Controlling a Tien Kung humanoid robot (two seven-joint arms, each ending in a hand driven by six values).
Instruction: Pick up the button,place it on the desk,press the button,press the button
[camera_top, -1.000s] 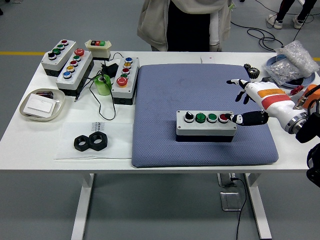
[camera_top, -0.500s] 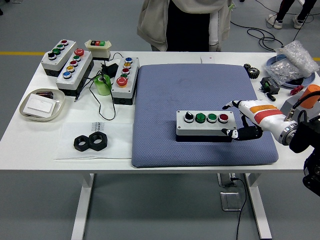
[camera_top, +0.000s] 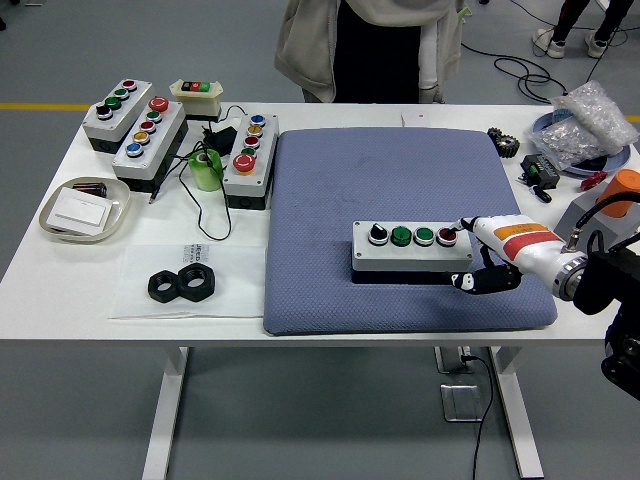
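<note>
Right hand (camera_top: 478, 250) at the red end of the button box (camera_top: 412, 248), which lies on the blue mat (camera_top: 400, 180).

I see the box in the middle of the mat's near half, close to the mat's near edge, with wide bare mat behind it and to either side. It has four buttons: one black, two green, one red. My hand holds nothing: one fingertip sits on or just beside the red button (camera_top: 446, 236), the dark thumb curls by the box's near right corner. Three more button boxes and one small switch unit crowd the far left corner; two black nuts (camera_top: 183, 284) lie near the table's front edge. A person (camera_top: 370, 45) stands at the far side.
</note>
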